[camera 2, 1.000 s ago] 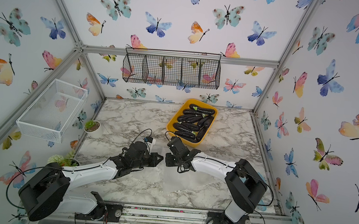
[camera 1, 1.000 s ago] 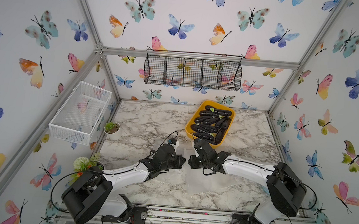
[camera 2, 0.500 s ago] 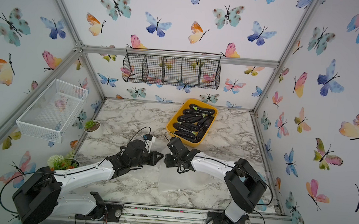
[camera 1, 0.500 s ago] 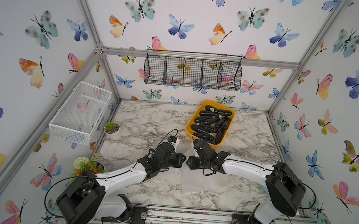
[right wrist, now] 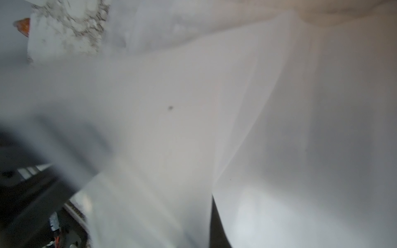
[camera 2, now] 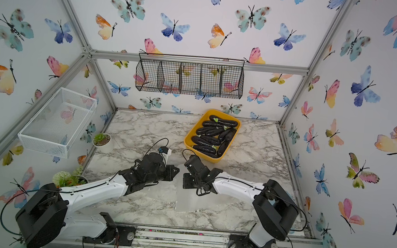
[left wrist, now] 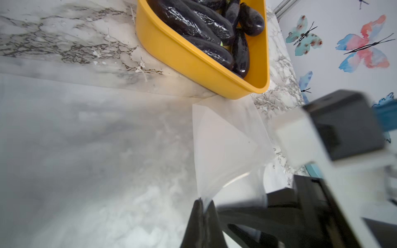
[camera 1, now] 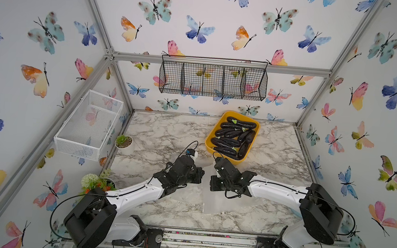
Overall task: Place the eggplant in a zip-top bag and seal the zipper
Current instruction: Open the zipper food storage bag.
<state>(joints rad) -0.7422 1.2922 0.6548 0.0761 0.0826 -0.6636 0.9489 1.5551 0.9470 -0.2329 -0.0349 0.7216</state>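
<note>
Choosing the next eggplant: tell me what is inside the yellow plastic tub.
Glossy dark purple eggplants lie piled in the yellow plastic tub. Anything beneath the pile is covered.

About ten eggplants [camera 1: 225,141], one yellow tub [camera 1: 208,144], one bag [camera 1: 212,202], two wire baskets [camera 1: 213,81], two small plants [camera 1: 123,140], two arms [camera 1: 137,190].

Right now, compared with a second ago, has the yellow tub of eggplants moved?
No. The yellow tub stays under the right half of the black wire basket, near the back edge of the table, just as before.
</note>
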